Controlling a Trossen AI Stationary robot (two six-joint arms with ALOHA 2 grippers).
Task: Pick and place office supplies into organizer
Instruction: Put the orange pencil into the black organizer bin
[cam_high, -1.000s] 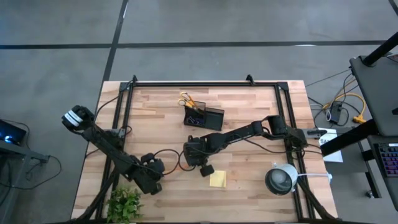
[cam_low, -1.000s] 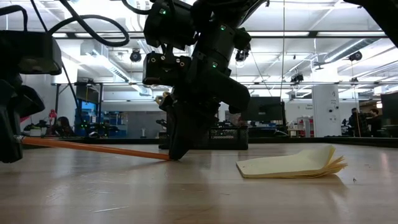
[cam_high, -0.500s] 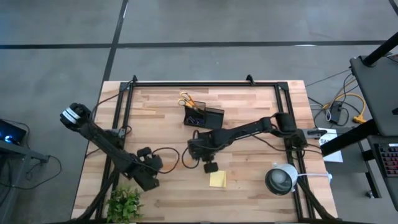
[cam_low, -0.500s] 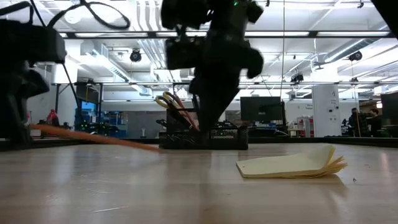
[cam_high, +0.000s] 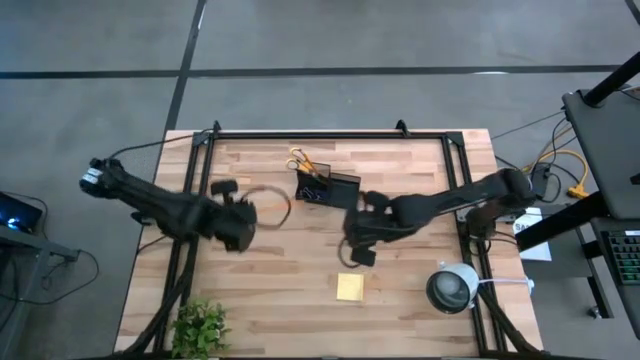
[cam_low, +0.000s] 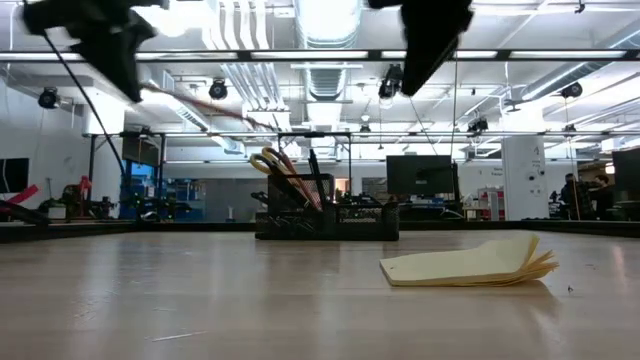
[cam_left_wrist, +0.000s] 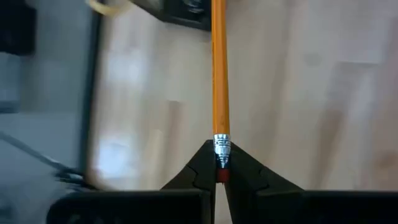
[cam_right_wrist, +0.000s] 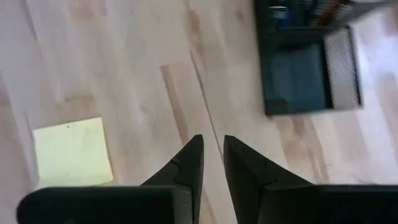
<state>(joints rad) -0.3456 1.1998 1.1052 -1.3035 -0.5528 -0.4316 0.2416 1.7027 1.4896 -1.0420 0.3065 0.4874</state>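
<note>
The left gripper (cam_left_wrist: 217, 177) is clamped on the eraser end of an orange pencil (cam_left_wrist: 218, 68), held lifted above the desk (cam_high: 420, 300) toward its left edge, just left of the organizer (cam_high: 330, 188); the pencil's tip points toward that black mesh box, which stands near the middle of the desk's far edge; yellow-handled scissors (cam_high: 299, 160) and some dark pens already stand in its left compartment, so part of the job looks done, while the right compartment appears empty from the right wrist view; the right gripper (cam_right_wrist: 212, 163) hangs above the middle of the desk, just right of the organizer, its fingers a narrow gap apart and holding nothing; the yellow sticky-note pad (cam_high: 350, 288) lies flat nearer the front edge, well apart from the organizer and not yet picked up; judging from this, the pencil is the item in hand, and the pad at least remains.
</note>
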